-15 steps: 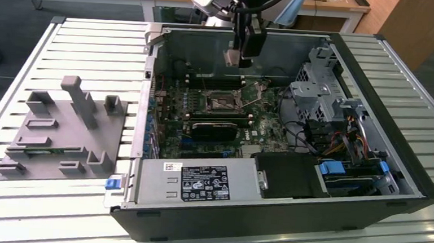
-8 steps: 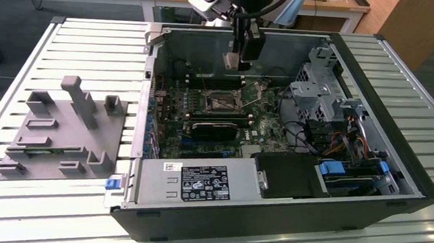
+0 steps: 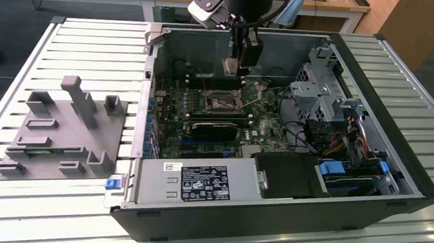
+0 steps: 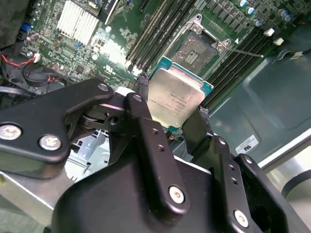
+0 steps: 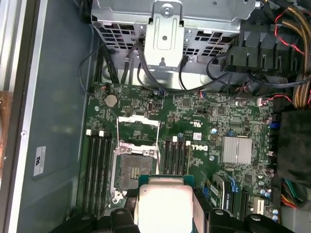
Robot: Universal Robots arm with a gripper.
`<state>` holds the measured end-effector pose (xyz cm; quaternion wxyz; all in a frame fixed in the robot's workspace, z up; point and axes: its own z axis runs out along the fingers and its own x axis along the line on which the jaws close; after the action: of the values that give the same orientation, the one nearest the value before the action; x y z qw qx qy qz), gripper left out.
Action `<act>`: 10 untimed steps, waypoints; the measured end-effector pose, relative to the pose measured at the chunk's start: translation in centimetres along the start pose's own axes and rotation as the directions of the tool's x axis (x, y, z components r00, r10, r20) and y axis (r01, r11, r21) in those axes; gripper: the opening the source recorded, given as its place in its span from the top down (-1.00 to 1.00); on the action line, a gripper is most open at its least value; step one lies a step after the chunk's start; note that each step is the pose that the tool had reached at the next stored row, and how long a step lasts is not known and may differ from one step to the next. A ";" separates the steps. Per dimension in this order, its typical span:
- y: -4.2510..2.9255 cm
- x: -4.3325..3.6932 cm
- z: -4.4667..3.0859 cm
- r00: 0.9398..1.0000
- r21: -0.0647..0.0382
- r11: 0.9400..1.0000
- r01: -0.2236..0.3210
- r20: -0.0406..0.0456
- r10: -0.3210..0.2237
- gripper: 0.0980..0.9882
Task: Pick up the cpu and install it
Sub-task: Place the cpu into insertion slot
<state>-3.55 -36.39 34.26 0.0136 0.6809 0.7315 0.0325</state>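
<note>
The cpu (image 4: 181, 94) is being pinched at two opposite edges by the gripper (image 4: 172, 99), whose black fingers (image 4: 144, 91) are being pressed against its sides with its silver top being shown to the second wrist view. It is being held in the air inside the open case (image 3: 418, 184), above the board (image 5: 204, 121) and clear of it, close to the socket (image 4: 197, 48) but not in it. In the first wrist view the cpu (image 5: 165, 206) is being seen just beside the socket (image 5: 136, 167), whose metal frame (image 5: 138, 127) is being kept flipped open. Memory slots (image 5: 97, 170) are being shown running along both sides of the socket, and a finned silver heatsink (image 5: 236, 149) is sitting farther off on the board. In the exterior view the gripper (image 3: 239, 66) is being hung over the far part of the board, above the socket (image 3: 222, 102); the pale patch between its fingers is probably the cpu (image 3: 230, 66). The case is lying on a slatted table (image 3: 93, 40), and a grey fixture (image 3: 57, 140) is resting close beside it, on the exterior view's left.
</note>
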 end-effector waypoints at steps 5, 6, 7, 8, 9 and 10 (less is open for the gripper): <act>-0.04 0.20 0.87 1.000 0.005 1.000 0.000 0.000 0.000 0.02; -0.04 0.37 1.02 1.000 0.005 1.000 0.000 0.000 0.000 0.02; -0.04 0.57 1.18 1.000 0.005 1.000 -0.001 0.000 0.001 0.02; -0.03 0.78 1.35 1.000 0.005 1.000 -0.003 0.000 0.003 0.02; -0.03 0.97 1.51 1.000 0.005 1.000 -0.005 0.000 0.005 0.02; -0.03 1.10 1.67 1.000 0.005 1.000 -0.008 0.001 0.008 0.02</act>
<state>-3.55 -35.25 32.62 0.0121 0.6840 0.7287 0.0306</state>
